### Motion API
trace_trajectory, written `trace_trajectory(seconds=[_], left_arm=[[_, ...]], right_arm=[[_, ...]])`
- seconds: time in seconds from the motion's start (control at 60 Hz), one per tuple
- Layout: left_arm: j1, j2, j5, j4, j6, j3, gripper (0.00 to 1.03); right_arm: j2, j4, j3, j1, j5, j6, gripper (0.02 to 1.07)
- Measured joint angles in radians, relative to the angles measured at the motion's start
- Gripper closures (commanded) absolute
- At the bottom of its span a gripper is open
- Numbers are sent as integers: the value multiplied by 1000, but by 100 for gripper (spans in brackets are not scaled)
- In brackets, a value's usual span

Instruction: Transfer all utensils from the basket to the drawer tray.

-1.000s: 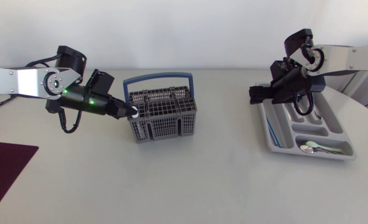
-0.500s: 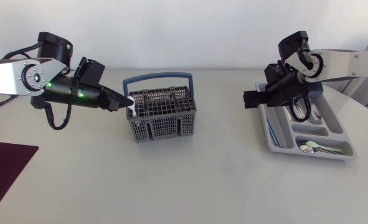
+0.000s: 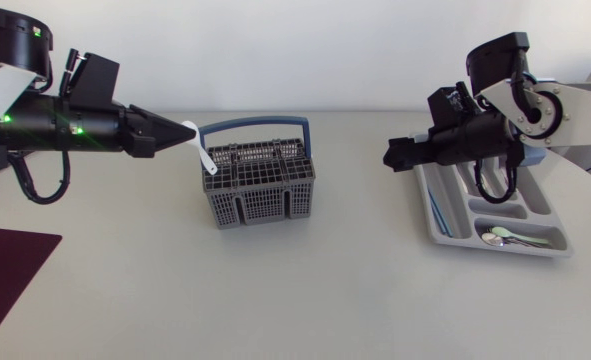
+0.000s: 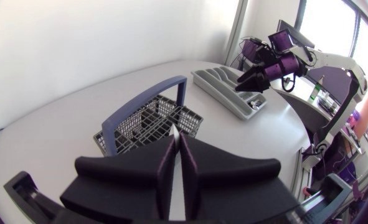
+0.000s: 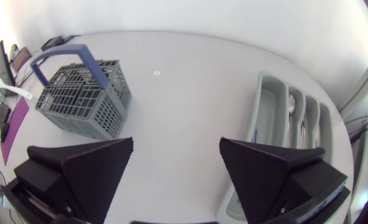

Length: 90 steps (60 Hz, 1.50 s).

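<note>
Maroon mat [image 3: 5, 265] lies at the front left of the table [image 3: 305, 290]. The left gripper [image 3: 191, 129] pinches a thin white utensil [image 3: 205, 158], which hangs slantwise above the left rim of the grey basket [image 3: 260, 190]. The right gripper [image 3: 393, 157], fingers spread wide and holding nothing, hovers just beside the left edge of the grey drawer tray [image 3: 445, 235], where spoons [image 3: 502, 238] lie in the nearest compartment.

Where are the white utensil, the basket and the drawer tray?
white utensil [image 3: 206, 158]: head view, middle of its length.
basket [image 3: 255, 125]: head view, top bar of the blue handle.
drawer tray [image 3: 428, 212]: head view, outer wall on the basket side.
</note>
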Motion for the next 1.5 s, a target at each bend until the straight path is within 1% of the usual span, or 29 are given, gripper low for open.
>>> trace_trajectory(seconds=[0.083, 0.133, 0.3, 0.417, 0.483, 0.717, 0.817, 0.917, 0.983, 1.0, 1.033, 1.1, 1.167, 1.183, 1.233, 1.317, 1.5], left_arm=[[-26, -35, 22, -6, -1, -13, 96], [-49, -49, 51, -15, -1, -19, 96], [-107, -59, 121, -37, 0, -35, 96], [-141, -59, 157, -57, 2, -38, 96], [-160, -59, 176, -67, 6, -42, 96], [-234, -59, 228, -135, 43, -56, 96], [-271, -59, 237, -150, 54, -57, 96], [-312, -59, 254, -172, 57, -58, 96], [-347, -57, 259, -182, 57, -58, 96], [-353, -56, 261, -183, 58, -58, 96], [-370, -50, 268, -187, 57, -58, 96], [-390, -31, 286, -200, 58, -58, 96], [-407, -10, 297, -210, 58, -58, 96], [-411, -6, 299, -212, 58, -58, 96], [-425, 6, 303, -212, 57, -58, 96], [-443, 17, 305, -212, 57, -56, 96], [-462, 30, 306, -220, 57, -45, 96]], right_arm=[[-39, 4, -19, 43, -11, -60, 7], [-61, 2, -29, 84, -29, -96, 7], [-133, 2, -93, 192, -177, -179, 7], [-166, -8, -136, 275, -212, -277, 7], [-166, -15, -147, 311, -255, -306, 7], [-189, -25, -185, 341, -381, -365, 7], [-217, -25, -211, 361, -414, -384, 7], [-238, -24, -228, 384, -435, -393, 11], [-251, -25, -235, 399, -451, -402, 14], [-253, -25, -237, 402, -458, -403, 17], [-262, -25, -240, 411, -473, -406, 17], [-276, -25, -245, 426, -488, -409, 22], [-290, -26, -249, 441, -494, -409, 22], [-293, -26, -249, 444, -495, -409, 24], [-306, -31, -254, 456, -497, -410, 32], [-319, -34, -264, 465, -514, -414, 40], [-323, -44, -291, 467, -545, -436, 67]])
